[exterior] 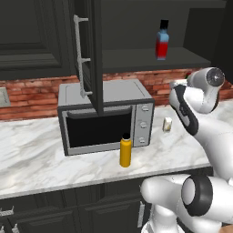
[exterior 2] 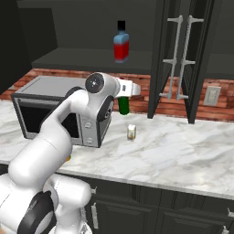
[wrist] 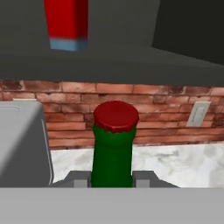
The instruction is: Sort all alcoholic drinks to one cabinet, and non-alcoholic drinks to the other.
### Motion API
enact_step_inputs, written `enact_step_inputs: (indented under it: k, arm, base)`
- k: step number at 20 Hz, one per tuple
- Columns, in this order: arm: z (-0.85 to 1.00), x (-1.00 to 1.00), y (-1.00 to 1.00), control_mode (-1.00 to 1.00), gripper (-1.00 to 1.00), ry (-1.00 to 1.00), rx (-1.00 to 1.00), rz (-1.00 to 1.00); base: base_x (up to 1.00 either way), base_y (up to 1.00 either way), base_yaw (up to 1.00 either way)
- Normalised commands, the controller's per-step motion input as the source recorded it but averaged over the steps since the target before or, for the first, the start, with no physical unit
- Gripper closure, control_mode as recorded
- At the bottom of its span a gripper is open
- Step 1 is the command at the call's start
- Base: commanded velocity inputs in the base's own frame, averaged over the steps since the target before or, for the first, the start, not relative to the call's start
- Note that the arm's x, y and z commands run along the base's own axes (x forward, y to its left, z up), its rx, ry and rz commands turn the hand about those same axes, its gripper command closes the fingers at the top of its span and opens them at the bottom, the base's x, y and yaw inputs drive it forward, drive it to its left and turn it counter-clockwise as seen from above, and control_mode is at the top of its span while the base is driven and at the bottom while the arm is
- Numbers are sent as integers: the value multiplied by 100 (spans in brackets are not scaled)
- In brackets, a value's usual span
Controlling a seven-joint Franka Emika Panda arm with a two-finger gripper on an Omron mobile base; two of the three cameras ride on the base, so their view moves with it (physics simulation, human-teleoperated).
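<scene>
On the marble table (exterior: 41, 164), left to right, stand a microwave (exterior: 104, 116), a yellow-orange bottle (exterior: 125, 152) just before it, and a small cream container (exterior: 167, 124). Above, the blue-and-red bottle (exterior: 162, 41) sits on the open cabinet shelf (exterior: 150, 60). Rightward, the tool (wrist: 112, 180) is clamped around the green bottle (wrist: 112, 153), lifted before the brick wall (wrist: 166, 118).

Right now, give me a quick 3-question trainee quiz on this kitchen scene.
1. True or false: the tool is shut on the green bottle.
2. Where does the blue-and-red bottle stand? A) counter B) open cabinet shelf C) on the microwave
3. Fill in: the yellow-orange bottle stands in front of the ____.

Key: 1 true; 2 B; 3 microwave.
</scene>
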Motion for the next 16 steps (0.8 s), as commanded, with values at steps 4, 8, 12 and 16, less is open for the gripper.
enact_step_inputs:
  k: [4, 8, 12, 16]
  arm:
    - [18, -16, 0, -100, 100, -7, 2, -4]
    - [20, -17, 0, -100, 100, -7, 2, -3]
    - [22, -13, 2, -100, 100, -7, 2, -1]
    - [26, -7, 5, -100, 100, -5, 2, 0]
  base:
    - [0, 0, 0]
    - [0, 0, 0]
    - [0, 0, 0]
    - [0, 0, 0]
